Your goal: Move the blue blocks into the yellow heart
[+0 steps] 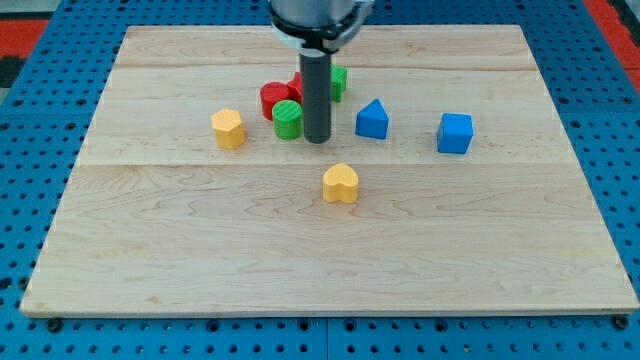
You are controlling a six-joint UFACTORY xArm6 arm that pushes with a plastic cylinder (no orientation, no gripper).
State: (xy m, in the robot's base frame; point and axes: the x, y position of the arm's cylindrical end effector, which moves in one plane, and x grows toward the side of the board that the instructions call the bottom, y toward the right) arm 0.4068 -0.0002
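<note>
A yellow heart block (341,183) lies near the board's middle. A blue triangular block (372,119) lies up and right of it. A blue cube (454,133) lies further to the view's right. My tip (317,139) stands left of the blue triangular block, with a small gap between them, and just right of a green cylinder (288,119). It is above the yellow heart in the view.
A yellow hexagon-like block (229,128) lies at the view's left. A red cylinder (275,97), another red block (297,83) and a green block (338,82) cluster behind the rod. The wooden board (320,250) sits on a blue pegboard.
</note>
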